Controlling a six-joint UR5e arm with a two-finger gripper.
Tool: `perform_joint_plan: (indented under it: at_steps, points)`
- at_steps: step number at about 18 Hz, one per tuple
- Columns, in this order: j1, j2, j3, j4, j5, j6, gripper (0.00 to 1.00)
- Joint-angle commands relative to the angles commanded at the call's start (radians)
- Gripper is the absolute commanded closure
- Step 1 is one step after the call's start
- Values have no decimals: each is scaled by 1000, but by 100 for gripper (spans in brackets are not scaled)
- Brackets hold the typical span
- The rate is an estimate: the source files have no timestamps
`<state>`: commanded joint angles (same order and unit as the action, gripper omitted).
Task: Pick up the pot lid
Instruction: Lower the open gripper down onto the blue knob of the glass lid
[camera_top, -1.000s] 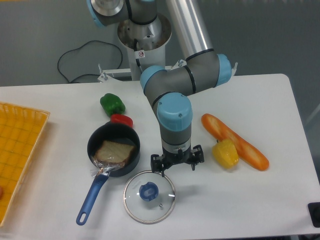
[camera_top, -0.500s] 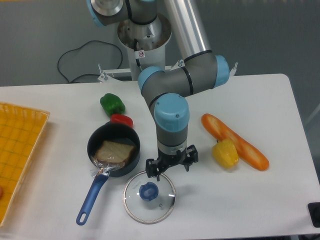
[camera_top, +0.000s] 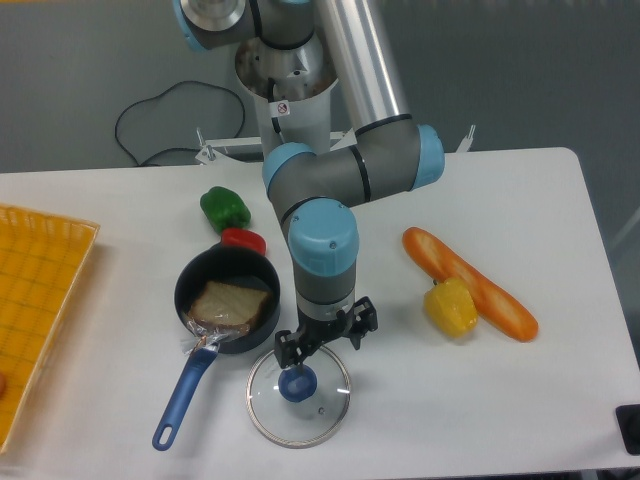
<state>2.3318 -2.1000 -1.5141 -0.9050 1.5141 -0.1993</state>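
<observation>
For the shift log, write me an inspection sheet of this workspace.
Surface: pale table.
Job's things: glass lid lying flat, blue knob up.
Clutter: black pot holding a brown piece; its blue handle sticking out from the rim; green item, red item, yellow item, long orange item.
Grippers: pincer open, over the lid's far side.
Cables: black cable looped beyond the far edge.
Surroundings: yellow-orange crate at picture left.

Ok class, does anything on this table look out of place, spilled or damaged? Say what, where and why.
Clear, crumpled material bunches at the edge of the black pan, by the blue handle. It looks like stray wrapping, though I can't tell. No spill shows.
</observation>
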Motion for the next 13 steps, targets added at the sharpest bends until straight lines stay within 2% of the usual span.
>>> perform_joint_plan:
  at_steps: [2, 13]
  points:
    - [-6, -12, 18, -2, 0, -23, 0]
    - [-19, -43, 22, 2, -2, -89, 0]
